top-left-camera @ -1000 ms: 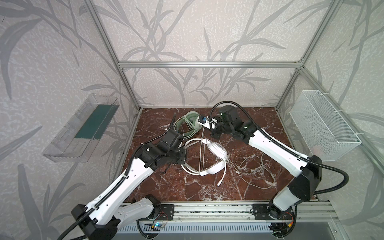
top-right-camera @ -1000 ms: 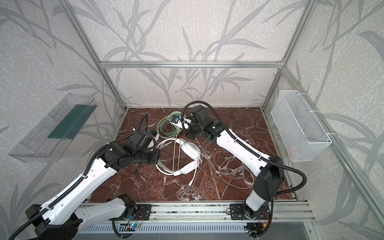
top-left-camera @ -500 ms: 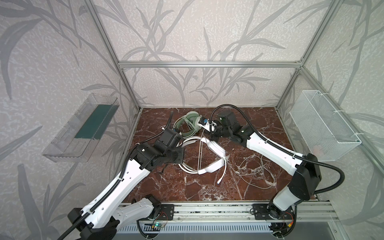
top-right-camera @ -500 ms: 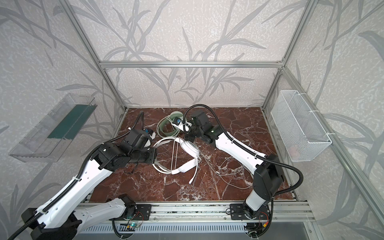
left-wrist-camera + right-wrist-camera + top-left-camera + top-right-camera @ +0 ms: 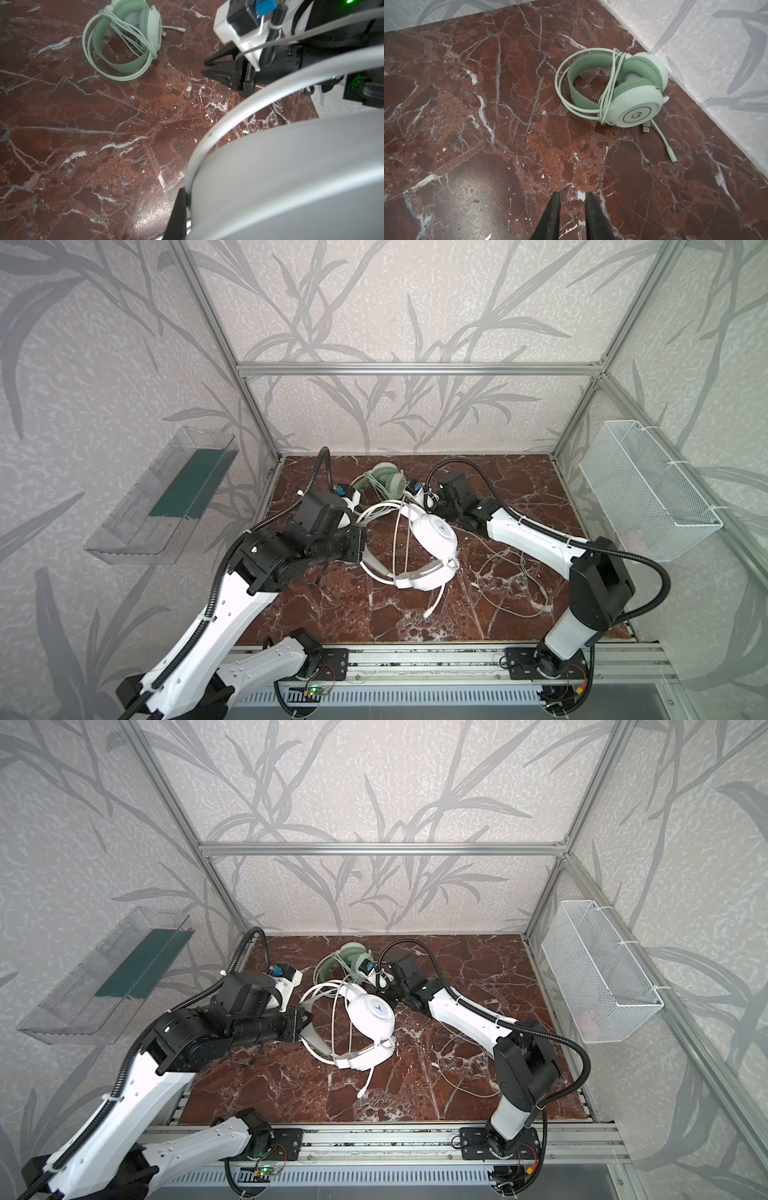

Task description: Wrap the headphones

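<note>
From high in front, we look down on the whole desk (image 5: 332, 614) in both top views; both wrist views sit close above it, sharing the mint-green headset (image 5: 152, 29).

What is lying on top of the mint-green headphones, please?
The mint-green headphones carry their own pale cable, looped round headband and cups; the plug lies beside them. The table beneath the cups is bare marble.

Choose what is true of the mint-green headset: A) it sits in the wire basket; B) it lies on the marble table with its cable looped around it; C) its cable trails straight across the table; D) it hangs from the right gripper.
B: in the right wrist view the mint-green headset lies on the marble table, its cable coiled around band and cup, clear of the right gripper.
</note>
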### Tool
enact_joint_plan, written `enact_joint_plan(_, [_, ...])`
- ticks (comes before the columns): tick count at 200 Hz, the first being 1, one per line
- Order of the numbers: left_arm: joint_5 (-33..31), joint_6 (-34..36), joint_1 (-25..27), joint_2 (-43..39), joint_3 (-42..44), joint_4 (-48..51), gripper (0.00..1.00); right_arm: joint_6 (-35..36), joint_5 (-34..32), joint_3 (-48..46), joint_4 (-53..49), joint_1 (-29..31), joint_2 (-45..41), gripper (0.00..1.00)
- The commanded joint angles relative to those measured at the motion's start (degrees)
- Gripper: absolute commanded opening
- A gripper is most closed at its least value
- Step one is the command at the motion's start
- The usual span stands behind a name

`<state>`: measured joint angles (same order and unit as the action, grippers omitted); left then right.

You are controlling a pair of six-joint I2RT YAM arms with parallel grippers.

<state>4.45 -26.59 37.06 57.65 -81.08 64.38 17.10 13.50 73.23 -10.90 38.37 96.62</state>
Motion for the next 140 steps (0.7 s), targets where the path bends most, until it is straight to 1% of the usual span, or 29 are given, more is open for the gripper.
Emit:
enact_joint_plan(1, [1.0, -0.6, 0.0, -0.1, -3.1, -1.0, 0.0, -3.1, 1.2, -0.9, 1.8, 0.2, -0.5, 0.27])
enact_joint_plan(37, [-0.5, -0.1, -0.1, 1.0, -6.9, 1.7, 0.0, -5.6, 2.8, -4.2, 5.3, 0.3, -0.6, 0.27])
enact_joint_plan(54, [-1.7, 0.1, -0.1, 1.2, -8.4, 2.8, 0.0, -7.5, 3.6, -5.1, 5.3, 0.2, -0.6, 0.28])
enact_joint_plan(106, [-3.6, 0.2, -0.6, 2.8, -12.5, 5.7, 0.0, -10.5, 5.3, -10.6, 8.7, 0.2, -1.2, 0.33])
enact_joint_plan(123, [-4.2, 0.6, -1.0, 3.4, -13.3, 6.5, 0.0, -10.9, 5.1, -11.8, 8.8, 0.2, -1.7, 0.34])
enact_joint_plan(140, [-4.2, 1.1, -1.6, 4.0, -14.7, 7.5, 0.0, -12.4, 1.6, -13.0, 9.0, 0.2, -2.1, 0.36])
